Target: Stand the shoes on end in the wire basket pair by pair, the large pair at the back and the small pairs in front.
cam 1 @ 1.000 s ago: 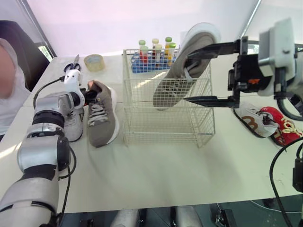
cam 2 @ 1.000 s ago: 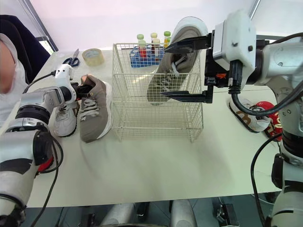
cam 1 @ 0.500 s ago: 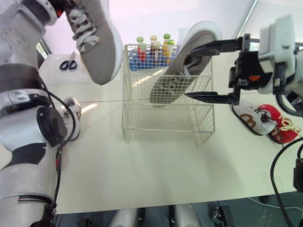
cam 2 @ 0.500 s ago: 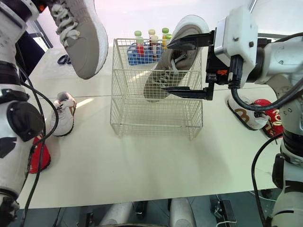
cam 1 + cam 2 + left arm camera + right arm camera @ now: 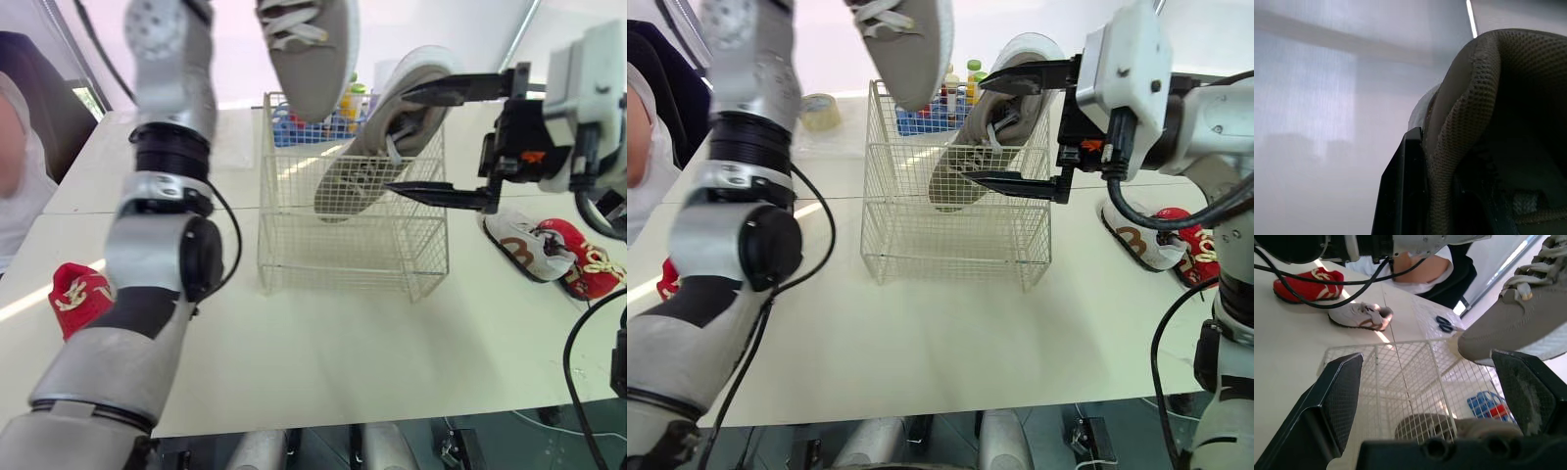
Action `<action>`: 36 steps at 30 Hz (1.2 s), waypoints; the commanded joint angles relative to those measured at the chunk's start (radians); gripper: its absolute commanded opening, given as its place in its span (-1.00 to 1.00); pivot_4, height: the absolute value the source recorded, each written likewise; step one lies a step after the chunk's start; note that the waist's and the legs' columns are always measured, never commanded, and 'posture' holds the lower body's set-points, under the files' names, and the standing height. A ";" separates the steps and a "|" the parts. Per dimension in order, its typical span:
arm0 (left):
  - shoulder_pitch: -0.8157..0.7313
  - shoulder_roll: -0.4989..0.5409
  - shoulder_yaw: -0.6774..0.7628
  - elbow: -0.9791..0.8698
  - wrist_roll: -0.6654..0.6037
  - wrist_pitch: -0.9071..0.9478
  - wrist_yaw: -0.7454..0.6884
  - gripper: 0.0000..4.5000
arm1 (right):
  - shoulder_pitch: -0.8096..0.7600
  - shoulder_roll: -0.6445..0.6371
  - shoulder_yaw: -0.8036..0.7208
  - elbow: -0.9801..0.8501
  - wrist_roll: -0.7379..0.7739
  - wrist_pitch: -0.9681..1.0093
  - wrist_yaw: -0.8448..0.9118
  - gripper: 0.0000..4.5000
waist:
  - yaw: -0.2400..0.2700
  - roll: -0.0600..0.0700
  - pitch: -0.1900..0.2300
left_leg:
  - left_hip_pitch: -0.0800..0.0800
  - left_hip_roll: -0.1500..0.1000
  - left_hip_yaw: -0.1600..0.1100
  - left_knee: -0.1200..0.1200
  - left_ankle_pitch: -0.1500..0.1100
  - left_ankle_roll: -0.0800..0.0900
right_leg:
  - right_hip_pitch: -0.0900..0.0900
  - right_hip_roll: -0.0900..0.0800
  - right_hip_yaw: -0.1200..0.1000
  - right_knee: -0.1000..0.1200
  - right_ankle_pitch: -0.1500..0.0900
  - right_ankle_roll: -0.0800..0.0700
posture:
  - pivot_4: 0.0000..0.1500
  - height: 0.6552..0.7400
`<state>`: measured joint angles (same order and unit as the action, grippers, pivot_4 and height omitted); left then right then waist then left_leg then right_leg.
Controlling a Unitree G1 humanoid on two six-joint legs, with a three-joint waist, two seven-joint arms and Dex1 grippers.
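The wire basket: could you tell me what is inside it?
One large grey shoe leans toe-down in the wire basket, heel above the rim; the floor under it is hidden.

White table [image 5: 343,362], wire basket [image 5: 353,245], tape roll [image 5: 820,110], red shoe [image 5: 76,297] at left

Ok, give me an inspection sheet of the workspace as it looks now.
Surface: white table, matte.
Job's things: wire basket with leaning grey sneaker toe-down inside; raised grey sneaker above it; right white shoe, right red shoe, left white shoe, left red shoe on the table.
Clutter: bottle rack, tape roll, scissors.
Grippers: left gripper shut on the raised sneaker; right gripper open, straddling the leaning one.
Cables: black cable hanging off the left arm.
Surroundings: person at left.
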<state>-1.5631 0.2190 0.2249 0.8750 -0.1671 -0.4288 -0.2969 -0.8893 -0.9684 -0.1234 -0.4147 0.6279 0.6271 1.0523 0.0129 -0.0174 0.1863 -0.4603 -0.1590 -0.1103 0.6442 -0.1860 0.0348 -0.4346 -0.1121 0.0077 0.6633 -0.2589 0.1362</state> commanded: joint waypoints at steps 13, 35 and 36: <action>0.214 -0.056 -0.251 0.102 0.405 -0.426 0.332 -0.99 | 0.024 -0.034 -0.063 -0.096 0.051 0.055 -0.077 1.00 | 0.001 0.003 -0.002 | 0.002 0.000 0.000 0.002 -0.002 0.003 | 0.003 0.000 0.000 0.001 0.000 0.000 | 1.00 1.00; 0.615 -0.123 -0.303 -0.272 0.273 0.245 0.061 -0.99 | 0.017 -0.030 -0.052 -0.089 0.068 0.051 -0.094 1.00 | 0.002 0.012 -0.025 | 0.026 0.000 -0.001 0.001 -0.008 0.007 | 0.025 0.000 -0.002 -0.004 -0.001 0.001 | 1.00 1.00; 0.633 -0.125 -0.304 -0.308 0.266 0.267 0.054 -0.99 | 0.017 -0.029 -0.052 -0.089 0.068 0.051 -0.095 1.00 | 0.001 0.012 -0.027 | 0.030 0.000 -0.001 -0.001 -0.008 0.008 | 0.029 0.000 -0.002 -0.007 -0.001 0.002 | 1.00 1.00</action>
<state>-1.0050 0.1129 -0.0357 0.5183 0.1154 -0.2922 -0.1804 -0.8591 -0.9877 -0.1478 -0.4976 0.6910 0.6903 0.9674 0.0136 -0.0052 0.1591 -0.4255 -0.1587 -0.1118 0.6415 -0.1948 0.0429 -0.3997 -0.1122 0.0057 0.6534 -0.2609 0.1381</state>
